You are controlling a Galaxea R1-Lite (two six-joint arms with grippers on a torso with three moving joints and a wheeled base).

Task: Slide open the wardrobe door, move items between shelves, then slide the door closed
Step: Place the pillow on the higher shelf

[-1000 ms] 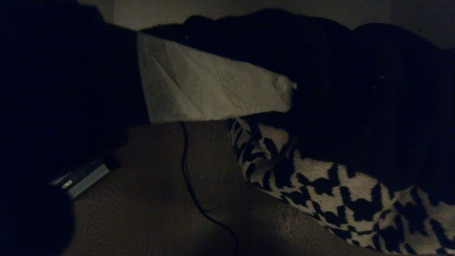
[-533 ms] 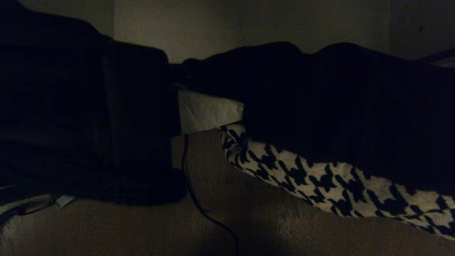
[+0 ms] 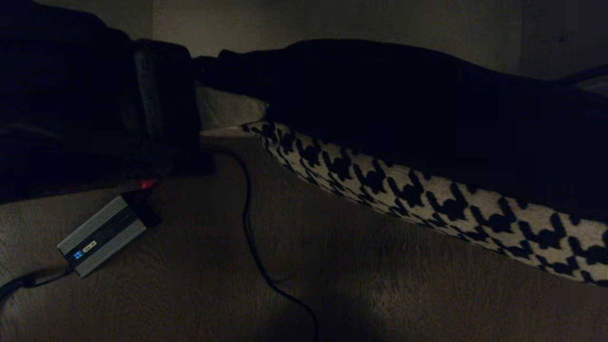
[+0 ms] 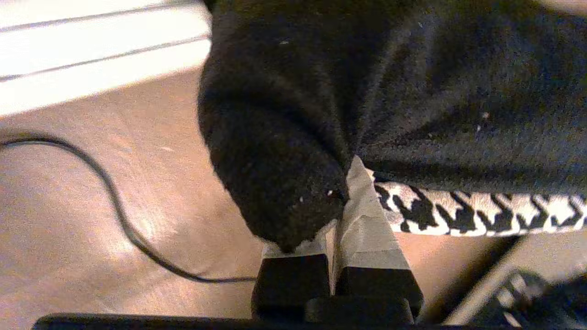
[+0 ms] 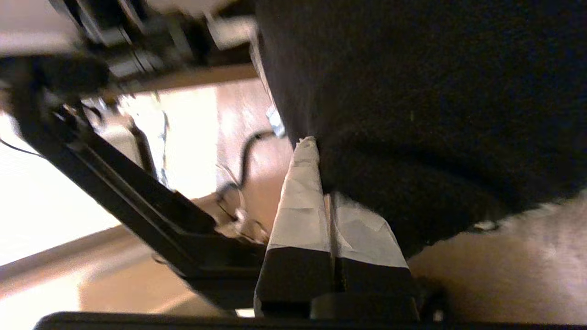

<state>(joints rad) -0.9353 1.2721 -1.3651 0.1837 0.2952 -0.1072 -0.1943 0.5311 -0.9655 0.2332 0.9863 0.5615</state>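
Two grippers engaged: I am holding the houndstooth cushion [image 3: 427, 199] at both ends.
Left gripper [image 4: 337, 229]: clenched on the cushion's black corner.
Right gripper [image 5: 328, 206]: pinching the black back likewise.
Cushion position: hanging between the arms over the brown wood surface [image 3: 199, 266], patterned face down.
Long axis: running left to right, sloping down to my right.
Nearer arm: neither; I am judging a joint carry.

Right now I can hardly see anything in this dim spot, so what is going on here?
The robot is carrying a square houndstooth cushion with a plain black back between both arms. The left gripper is shut on one black corner and the right gripper on another. The cushion hangs tilted above a brown wood-grain surface, where a ribbed grey power brick and a black cable lie.
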